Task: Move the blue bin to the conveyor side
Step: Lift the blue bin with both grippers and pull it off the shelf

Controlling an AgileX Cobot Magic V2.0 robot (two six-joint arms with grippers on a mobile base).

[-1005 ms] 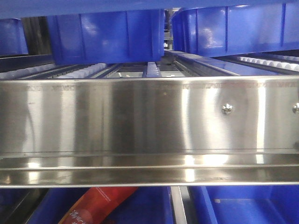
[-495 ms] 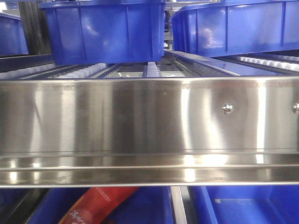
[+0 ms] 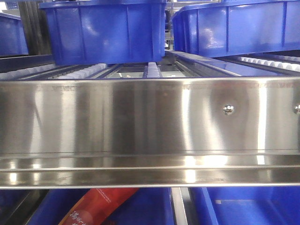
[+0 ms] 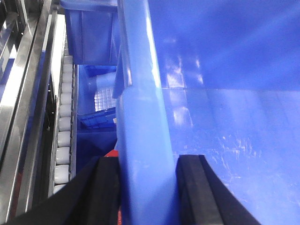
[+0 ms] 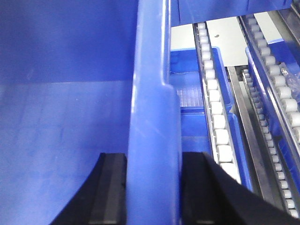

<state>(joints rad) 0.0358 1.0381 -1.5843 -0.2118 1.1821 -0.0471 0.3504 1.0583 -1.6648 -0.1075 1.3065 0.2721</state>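
Note:
The blue bin fills both wrist views. My left gripper (image 4: 147,161) is shut on the bin's thick rolled rim (image 4: 140,117), one black finger outside the wall and one inside. My right gripper (image 5: 154,159) is shut on the opposite rim (image 5: 152,93) in the same way. The bin's inside looks bare in both views. The conveyor's polished steel side rail (image 3: 140,122) spans the front view, and white rollers (image 4: 63,126) run beside the held bin. The held bin does not show in the front view.
Two other blue crates (image 3: 108,33) (image 3: 234,28) sit on the upper rollers behind the rail. Below the rail are more blue crates (image 3: 243,206), one holding a red packet (image 3: 101,206). Roller tracks (image 5: 215,108) and a lower crate (image 5: 197,93) lie right of the held bin.
The blue band across the top of the front view earlier has gone, uncovering the rims of the crates behind. The last half second shows no further movement.

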